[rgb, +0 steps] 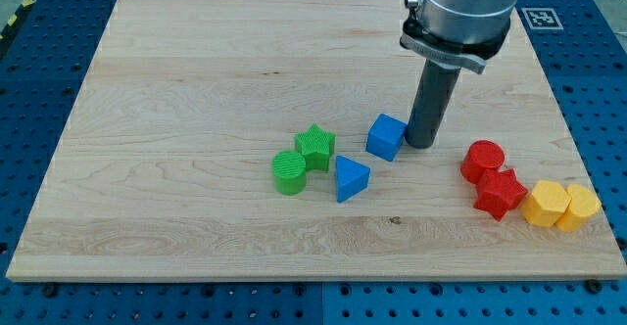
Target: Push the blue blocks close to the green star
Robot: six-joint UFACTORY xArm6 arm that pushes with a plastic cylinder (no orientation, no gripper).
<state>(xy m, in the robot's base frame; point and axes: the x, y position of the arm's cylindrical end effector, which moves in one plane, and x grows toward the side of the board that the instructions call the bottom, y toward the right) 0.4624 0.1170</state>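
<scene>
The green star (315, 146) sits near the board's middle, touching a green cylinder (289, 172) at its lower left. A blue triangle (351, 178) lies just to the lower right of the star, close to it. A blue cube (386, 136) stands to the right of the star, a short gap away. My tip (421, 144) is on the board right beside the cube's right side, touching or nearly touching it.
A red cylinder (483, 161) and a red star (499, 194) lie at the view's right, with two yellow blocks (545, 204) (579, 208) beside them near the wooden board's right edge (578, 129). Blue perforated table surrounds the board.
</scene>
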